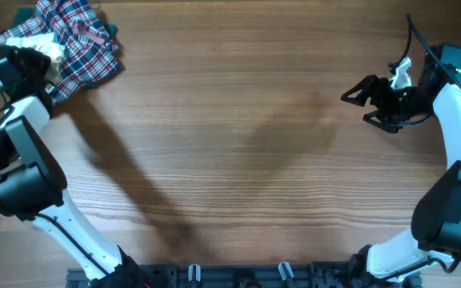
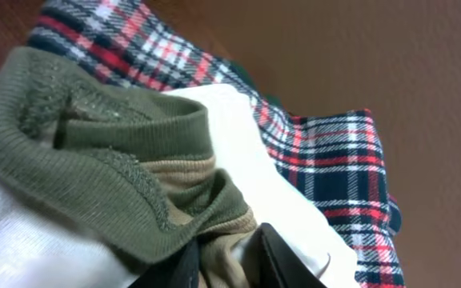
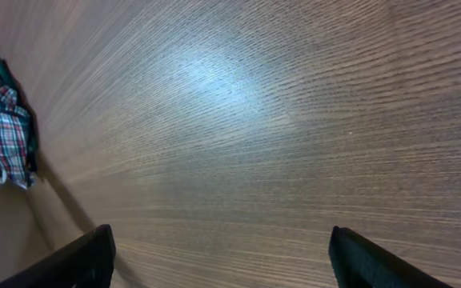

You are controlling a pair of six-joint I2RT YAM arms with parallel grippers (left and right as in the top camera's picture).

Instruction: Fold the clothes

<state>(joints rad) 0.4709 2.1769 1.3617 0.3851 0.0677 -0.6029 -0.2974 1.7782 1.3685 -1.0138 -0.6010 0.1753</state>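
Observation:
The clothes (image 2: 94, 160) are a soft white garment with an olive ribbed collar and tan parts, lying against the plaid heap at the table's far left corner. In the overhead view only a white bit of the clothes (image 1: 45, 45) shows beside my left gripper (image 1: 32, 62). In the left wrist view my left gripper (image 2: 229, 266) is opening, with a tan fold of the garment between its dark fingers (image 2: 282, 260). My right gripper (image 1: 358, 106) hovers open over bare wood at the right, far from the cloth; in its wrist view the right gripper (image 3: 222, 256) holds nothing.
A red-blue-white plaid heap (image 1: 82, 44) lies under and behind the garment; the same plaid heap (image 3: 2, 132) shows at the left edge of the right wrist view. The wooden table (image 1: 238, 144) stretches between the two arms.

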